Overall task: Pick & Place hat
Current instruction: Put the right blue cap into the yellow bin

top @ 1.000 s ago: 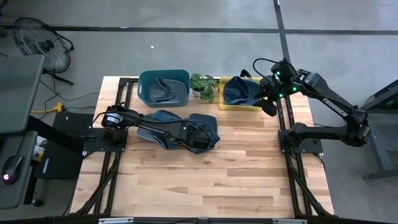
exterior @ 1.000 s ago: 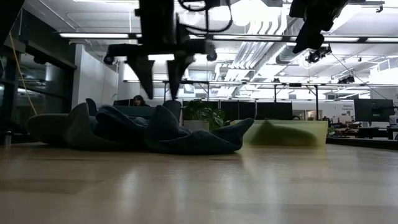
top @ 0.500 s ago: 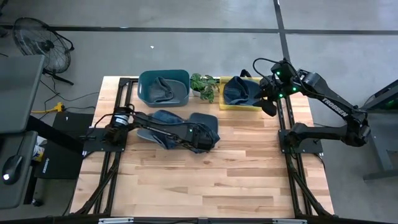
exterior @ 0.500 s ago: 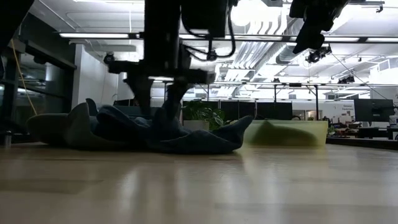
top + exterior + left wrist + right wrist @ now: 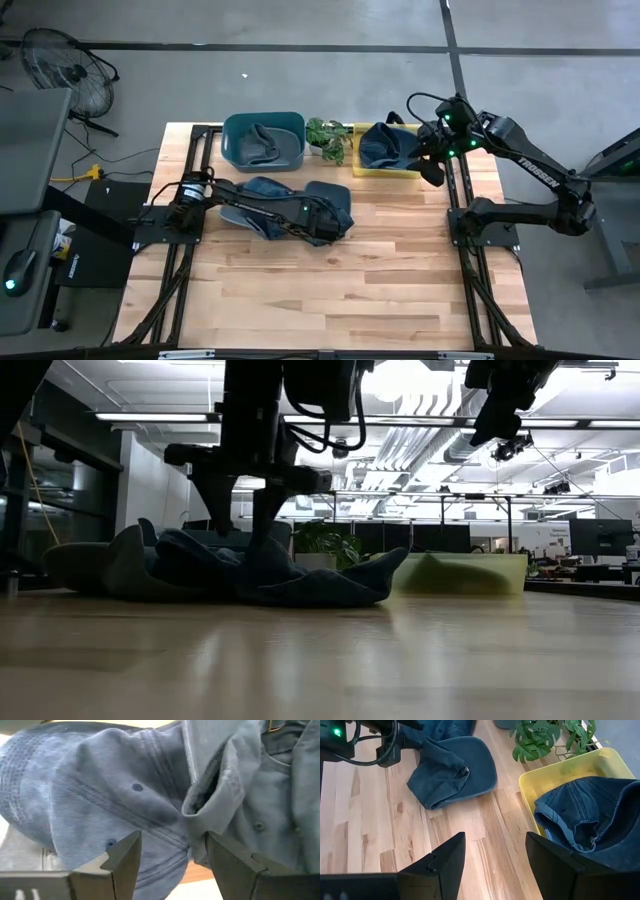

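Reaching into denim hats (image 5: 300, 203) piled mid-table, with a teal bin (image 5: 264, 141) at 11 o'clock.
Left gripper (image 5: 322, 229) is half open, fingers (image 5: 122, 862) straddling a hat fold; right gripper (image 5: 432, 165), also half open, hovers by the yellow bin (image 5: 388, 166) holding another hat (image 5: 585, 815).

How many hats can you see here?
4, maybe more hidden: one in the teal bin, one in the yellow bin, two piled mid-table, where the left claw reaches.
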`<state>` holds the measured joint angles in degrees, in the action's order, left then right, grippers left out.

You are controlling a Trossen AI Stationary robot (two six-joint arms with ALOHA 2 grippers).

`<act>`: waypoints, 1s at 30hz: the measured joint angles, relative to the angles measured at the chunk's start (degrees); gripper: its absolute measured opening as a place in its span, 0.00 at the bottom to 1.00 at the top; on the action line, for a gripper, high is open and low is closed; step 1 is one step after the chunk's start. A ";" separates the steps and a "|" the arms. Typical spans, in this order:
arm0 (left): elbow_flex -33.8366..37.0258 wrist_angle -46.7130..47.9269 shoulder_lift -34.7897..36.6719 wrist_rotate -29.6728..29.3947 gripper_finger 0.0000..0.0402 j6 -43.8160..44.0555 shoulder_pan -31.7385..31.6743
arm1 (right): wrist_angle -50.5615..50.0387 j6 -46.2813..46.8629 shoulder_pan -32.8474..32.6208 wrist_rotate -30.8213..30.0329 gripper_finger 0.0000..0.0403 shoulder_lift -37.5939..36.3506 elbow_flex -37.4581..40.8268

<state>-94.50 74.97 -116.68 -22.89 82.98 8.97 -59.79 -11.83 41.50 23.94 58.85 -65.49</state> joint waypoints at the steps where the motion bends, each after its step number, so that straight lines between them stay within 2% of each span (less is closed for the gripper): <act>1: 0.00 -0.25 0.02 -0.11 0.54 0.00 0.00 | 0.16 0.24 0.00 0.00 0.50 0.00 0.00; 7: 0.60 -1.79 0.11 -1.03 0.54 -0.59 -0.78 | 0.49 0.85 0.00 0.00 0.50 0.00 0.00; 14: 4.29 -8.90 0.13 2.78 0.54 -4.02 -3.76 | 0.50 1.28 0.00 0.00 0.50 0.00 0.00; 23: 4.72 -13.31 0.13 5.35 0.53 -6.48 -4.90 | 0.50 1.31 0.00 0.00 0.50 0.00 0.00; 26: 4.72 -14.28 0.13 6.54 0.49 -7.16 -4.90 | 0.52 1.31 0.00 0.00 0.50 0.00 0.00; 30: 4.72 -15.37 0.13 7.79 0.39 -8.15 -4.90 | 0.52 1.31 0.00 0.00 0.50 0.00 0.00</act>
<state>-89.78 59.60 -116.55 -15.10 74.83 4.08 -59.27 -10.52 41.50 23.94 58.85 -65.49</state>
